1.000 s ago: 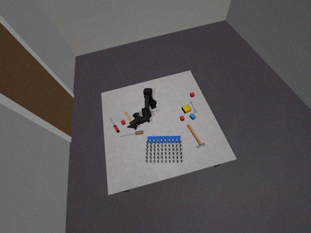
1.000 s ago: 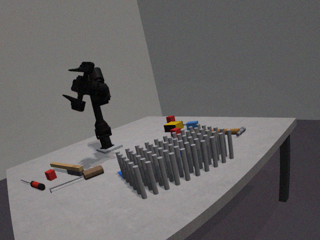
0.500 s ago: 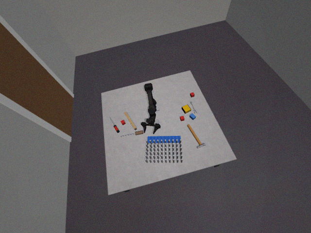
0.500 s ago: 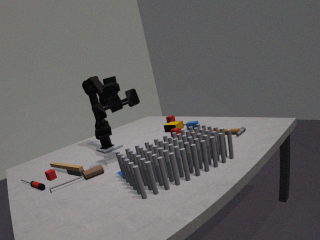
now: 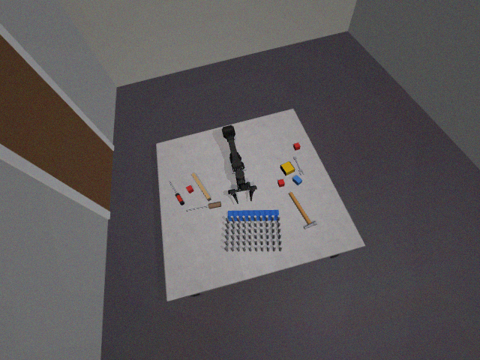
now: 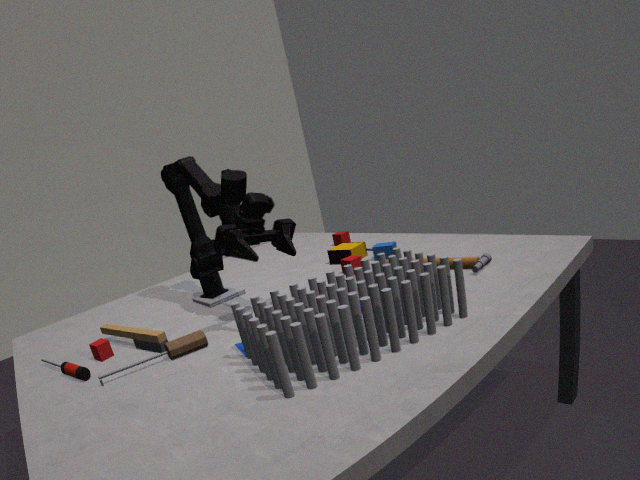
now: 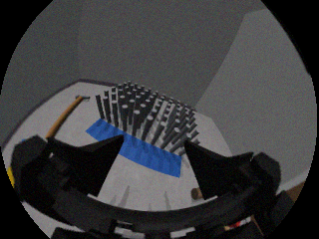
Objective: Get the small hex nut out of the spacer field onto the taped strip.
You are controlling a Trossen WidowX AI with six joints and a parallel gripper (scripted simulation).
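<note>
Pincer: we find the pincer [image 5: 244,202] [image 6: 276,256] [image 7: 155,141] spread, nothing between its tips, raised short of the blue strip [image 5: 253,213] [image 6: 240,349] [image 7: 150,157].
Hex nut: we cannot make it out in any view; presumably it lies among the spacers [image 5: 256,234] [image 6: 325,338] [image 7: 137,116]. We judge it light, hard and apt to slide or snag.
Wooden-handled hook: it lies beside the field on the tabletop [image 5: 186,263] [image 6: 129,428] [image 7: 117,191]. We would grip the thick handle [image 5: 214,205] [image 6: 187,345] [image 7: 196,193] across its middle; the thin shaft may twist.
Spacers: upright, slender, probably easily toppled; we advise straight, slow pulls.
</note>
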